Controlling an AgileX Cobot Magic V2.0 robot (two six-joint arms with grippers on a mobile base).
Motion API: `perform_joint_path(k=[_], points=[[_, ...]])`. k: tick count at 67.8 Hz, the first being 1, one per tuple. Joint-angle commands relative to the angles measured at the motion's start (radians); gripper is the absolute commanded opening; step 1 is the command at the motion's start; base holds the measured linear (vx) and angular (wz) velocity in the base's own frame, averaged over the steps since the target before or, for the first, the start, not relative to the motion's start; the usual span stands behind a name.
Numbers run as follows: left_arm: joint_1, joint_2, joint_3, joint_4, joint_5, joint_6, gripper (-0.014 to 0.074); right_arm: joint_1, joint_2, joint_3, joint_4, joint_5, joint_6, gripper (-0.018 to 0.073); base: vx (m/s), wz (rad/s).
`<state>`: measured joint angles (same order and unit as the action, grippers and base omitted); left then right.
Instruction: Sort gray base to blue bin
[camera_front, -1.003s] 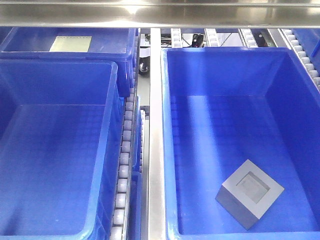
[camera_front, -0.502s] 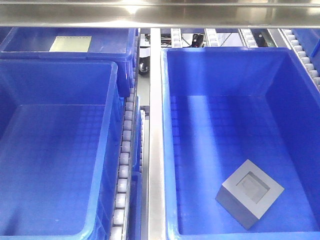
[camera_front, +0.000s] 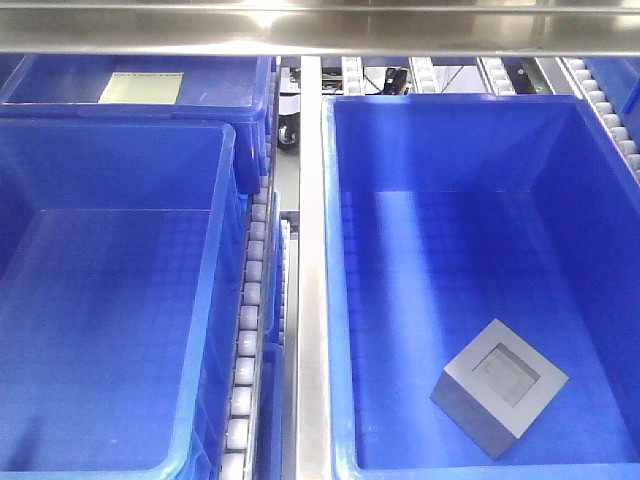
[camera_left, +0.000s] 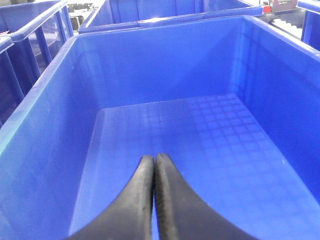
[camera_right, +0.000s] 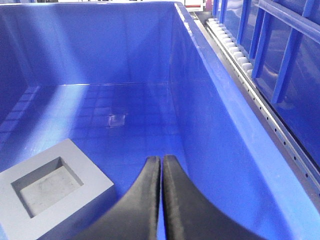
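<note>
The gray base (camera_front: 499, 388) lies on the waffle floor of the right blue bin (camera_front: 450, 110), near its front right corner, with the square recess facing up. The right wrist view shows the same gray base (camera_right: 47, 187) at lower left, just left of my right gripper (camera_right: 162, 158), which is shut with nothing in it and is held outside the blue bin (camera_right: 210, 125), short of its near rim. My left gripper (camera_left: 154, 157) is shut and holds nothing; it is held short of the near rim of the left blue bin (camera_left: 45, 105). Neither gripper shows in the front view.
A left blue bin (camera_front: 215, 250) stands beside the right one, split by a steel rail (camera_front: 311, 250) and a roller track (camera_front: 250, 330). Behind it, another blue bin (camera_front: 230, 85) holds a pale flat sheet (camera_front: 141, 87). A steel bar (camera_front: 320, 30) crosses the top. Rollers (camera_right: 235, 50) run right of the bin.
</note>
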<state>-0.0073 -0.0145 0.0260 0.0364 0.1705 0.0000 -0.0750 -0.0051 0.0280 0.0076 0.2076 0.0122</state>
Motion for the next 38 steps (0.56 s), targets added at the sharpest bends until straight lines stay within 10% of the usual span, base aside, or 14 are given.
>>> perform_joint_path(k=[1, 38], points=[[0.002, -0.011, -0.021, -0.001, -0.074, -0.016, -0.0008, -0.005, 0.018, 0.002, -0.008, -0.06, -0.012, -0.0005, 0.0, 0.0], [0.002, -0.011, -0.021, -0.001, -0.074, -0.016, -0.0007, -0.005, 0.018, 0.002, -0.008, -0.06, -0.012, -0.0005, 0.0, 0.0]])
